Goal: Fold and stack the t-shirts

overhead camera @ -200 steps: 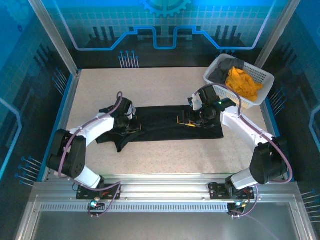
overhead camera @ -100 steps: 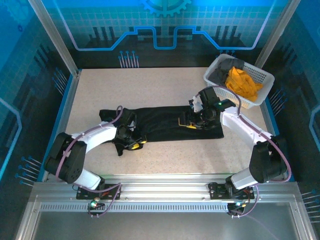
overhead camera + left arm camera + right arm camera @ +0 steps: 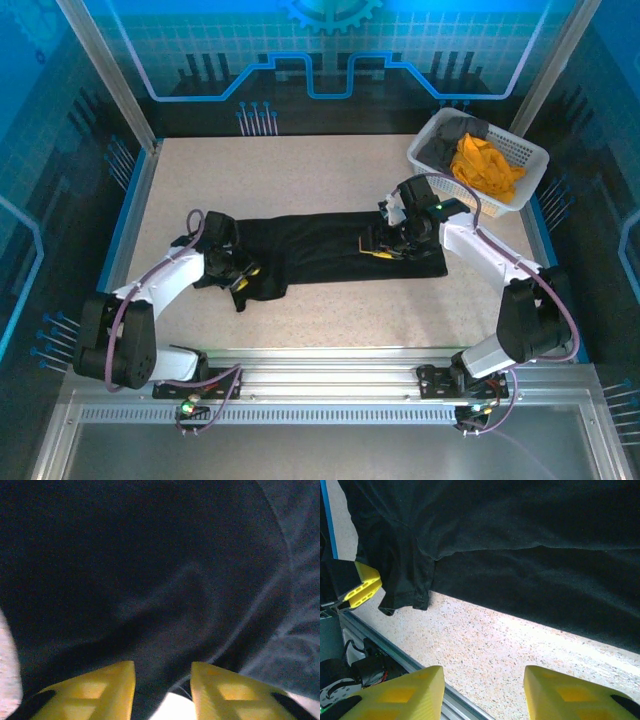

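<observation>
My left gripper (image 3: 163,671), jaws parted, sits at nine o'clock on the black t-shirt (image 3: 320,250); a careless pinch could bunch its layers.

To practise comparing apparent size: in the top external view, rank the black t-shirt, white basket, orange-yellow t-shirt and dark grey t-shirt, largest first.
1. black t-shirt
2. white basket
3. orange-yellow t-shirt
4. dark grey t-shirt
The last two lie bunched in the basket, the grey partly covered, so their order is unsure.
</observation>
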